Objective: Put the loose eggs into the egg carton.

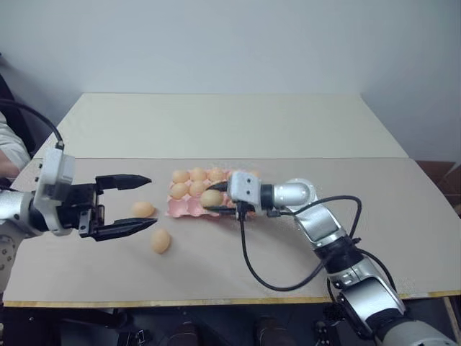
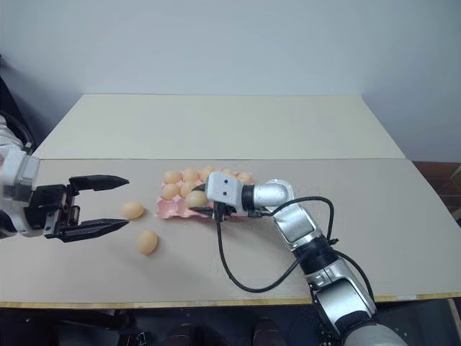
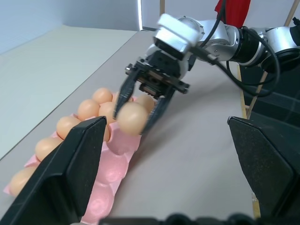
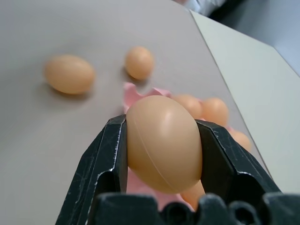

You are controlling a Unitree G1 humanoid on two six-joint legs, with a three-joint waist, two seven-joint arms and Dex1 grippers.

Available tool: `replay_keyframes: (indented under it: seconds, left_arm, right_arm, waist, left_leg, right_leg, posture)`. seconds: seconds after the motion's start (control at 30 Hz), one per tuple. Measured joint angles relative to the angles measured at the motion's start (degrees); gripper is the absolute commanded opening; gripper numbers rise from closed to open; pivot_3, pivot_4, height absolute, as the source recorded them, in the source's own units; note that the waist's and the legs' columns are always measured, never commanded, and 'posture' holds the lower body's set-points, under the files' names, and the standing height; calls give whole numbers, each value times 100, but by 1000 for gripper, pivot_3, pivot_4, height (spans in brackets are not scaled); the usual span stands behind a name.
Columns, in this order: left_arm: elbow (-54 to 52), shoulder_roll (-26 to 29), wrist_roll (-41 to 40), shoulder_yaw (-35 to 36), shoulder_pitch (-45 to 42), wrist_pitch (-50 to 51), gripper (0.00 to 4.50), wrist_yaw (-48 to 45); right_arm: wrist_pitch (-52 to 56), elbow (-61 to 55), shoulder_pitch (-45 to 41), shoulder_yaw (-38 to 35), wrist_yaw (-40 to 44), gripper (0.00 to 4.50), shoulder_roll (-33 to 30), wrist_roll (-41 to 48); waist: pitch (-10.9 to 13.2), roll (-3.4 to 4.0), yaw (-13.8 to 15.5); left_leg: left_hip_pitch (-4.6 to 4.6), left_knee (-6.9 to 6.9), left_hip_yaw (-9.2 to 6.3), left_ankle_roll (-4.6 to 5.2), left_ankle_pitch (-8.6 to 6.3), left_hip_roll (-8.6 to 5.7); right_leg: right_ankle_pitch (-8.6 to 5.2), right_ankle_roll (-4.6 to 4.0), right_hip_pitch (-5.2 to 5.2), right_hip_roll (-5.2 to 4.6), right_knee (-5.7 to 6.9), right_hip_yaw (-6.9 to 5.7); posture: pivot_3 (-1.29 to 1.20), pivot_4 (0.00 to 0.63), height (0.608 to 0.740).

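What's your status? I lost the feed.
Right gripper shut on egg over egg carton. Left gripper open, empty. Two loose eggs on table, path clear.

You cannot count the filled cups of the egg carton: the right gripper and its held egg cover its near right part. In the left wrist view the left gripper's fingers hide the carton's near end.

Tan table, person's sleeve beside it
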Motion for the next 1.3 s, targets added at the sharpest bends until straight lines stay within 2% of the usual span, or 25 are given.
replay_keyframes:
  seconds: [0.1,0.23,0.33,0.37,0.6,0.87,1.07,1.3]
  left_arm:
    - [-22,-34,6,-54,14,0,4500,28]
    - [-27,-38,7,-61,12,0,4500,76]
    - [-40,-39,9,-64,13,0,4500,97]
    - [-57,-47,9,-65,20,0,4500,100]
    - [-81,-244,180,-107,258,-28,4500,221]
    - [175,-232,666,-14,775,-468,4500,68]
    - [304,92,676,341,1172,-455,4500,-267]
    - [326,160,689,535,1284,-460,4500,-351]
  right_arm:
    - [-4,365,-24,9,-301,1965,85,-234]
    - [-28,481,-41,39,-391,3167,100,-377]
    - [-16,380,-32,32,-347,4292,93,-302]
    - [-13,248,-2,8,-271,4484,63,-242]
    - [463,-1034,681,-575,296,4484,-594,746]
    - [1625,-2423,1785,-2020,719,4484,-2093,2094]
    - [1944,-2655,2610,-2909,1389,4484,-3180,2772]
    - [1943,-2691,2760,-3140,1430,4484,-3311,2888]
  waist:
    - [0,0,0]
    - [0,0,-4]
    - [0,0,-8]
    - [0,0,-7]
    - [0,0,40]
    - [1,-1,29]
    - [2,-2,21]
    - [2,-3,26]
  left_leg:
    - [0,0,0,0,0,0]
    - [0,0,0,0,0,0]
    - [-1,0,0,0,0,0]
    - [-1,0,-1,0,0,0]
    - [0,0,-2,0,0,-1]
    - [3,-2,0,0,0,-1]
    - [3,-2,7,1,0,-1]
    - [6,-2,7,0,0,0]
  right_leg:
    - [0,-1,0,0,1,0]
    - [0,-1,0,0,0,1]
    - [0,-1,0,0,0,0]
    - [0,0,0,0,0,1]
    - [0,0,5,-3,-2,-3]
    - [-1,-1,6,-1,-7,0]
    - [-3,1,7,-3,-12,4]
    - [-4,3,10,-2,-12,6]
  posture:
    - [0,150,740]
    - [0,150,740]
    - [0,150,740]
    - [0,150,740]
    - [0,150,740]
    - [0,150,740]
    - [0,150,740]
    - [0,150,740]
